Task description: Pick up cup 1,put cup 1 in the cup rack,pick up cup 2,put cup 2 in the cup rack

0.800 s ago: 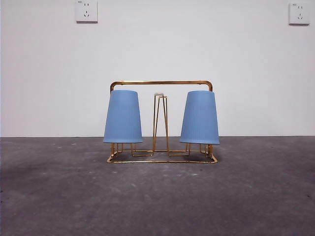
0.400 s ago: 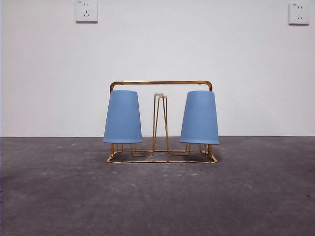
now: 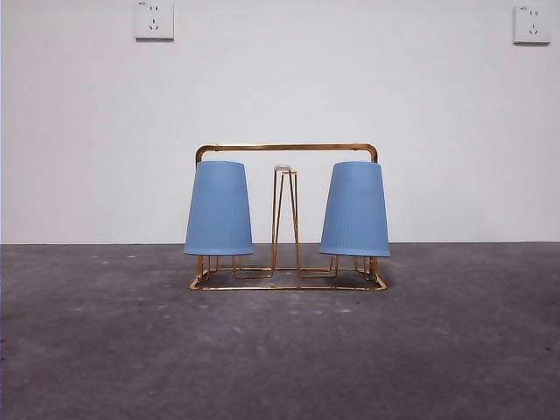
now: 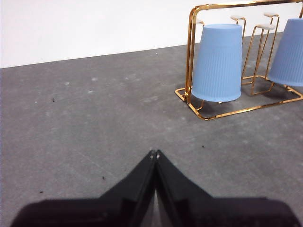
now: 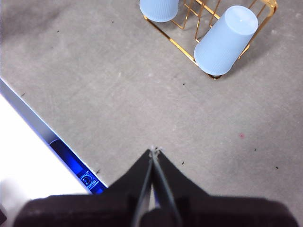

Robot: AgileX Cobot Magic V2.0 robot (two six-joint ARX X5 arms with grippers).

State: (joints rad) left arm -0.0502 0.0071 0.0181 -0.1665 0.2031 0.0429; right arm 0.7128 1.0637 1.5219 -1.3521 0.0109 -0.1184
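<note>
Both pincers, left pincer [image 4: 155, 153] & right pincer [image 5: 154, 151], closed, empty, well apart from cup rack [image 3: 286, 148]; both cups [image 3: 219, 208] [image 3: 355, 209] upturned on pegs, task looks done.

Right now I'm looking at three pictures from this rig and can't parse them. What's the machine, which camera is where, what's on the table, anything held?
It is a robot with two arms at a table, each ending in a gripper of two black jaws. One picture looks level across the grey table from the front. There a gold wire cup rack carries two pale blue ribbed plastic cups upside down on its pegs: one on the left, one on the right. The other two pictures come from cameras on the wrists. The left gripper and the right gripper each hover over bare table away from the rack, jaws shut, holding nothing. Neither arm shows in the front view.
</note>
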